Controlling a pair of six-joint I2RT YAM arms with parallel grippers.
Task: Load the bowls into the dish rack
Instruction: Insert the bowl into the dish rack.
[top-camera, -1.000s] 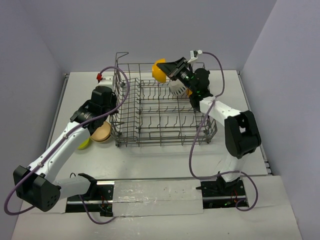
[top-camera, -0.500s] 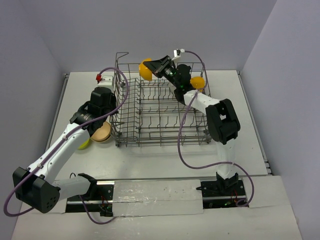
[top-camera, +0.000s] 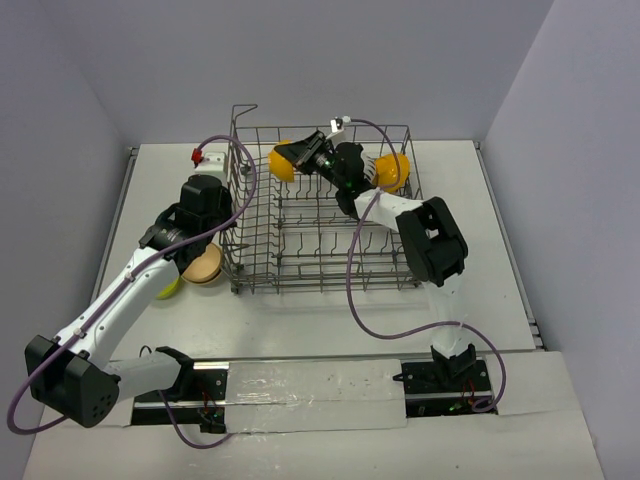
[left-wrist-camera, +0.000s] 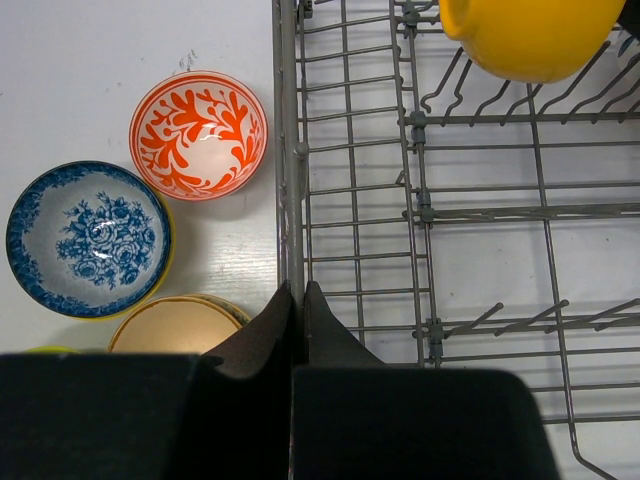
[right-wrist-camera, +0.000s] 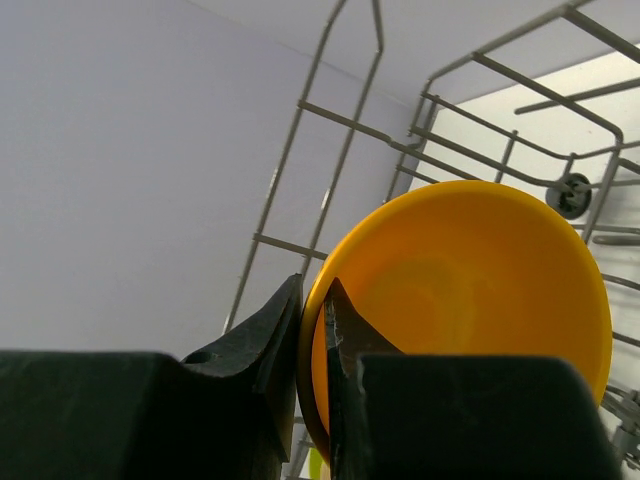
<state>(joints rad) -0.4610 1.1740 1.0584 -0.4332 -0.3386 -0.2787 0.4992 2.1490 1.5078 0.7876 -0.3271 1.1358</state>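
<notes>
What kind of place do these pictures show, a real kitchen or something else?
Probably a robot test bench, not a kitchen: a white table boxed in by bare walls, the left arm and right arm bolted at its near edge, and a dish rack standing on it.

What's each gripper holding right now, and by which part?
Right gripper pinches the orange-yellow bowl by its rim. Left gripper is shut, apparently clamping a side wire of the dish rack.
</notes>
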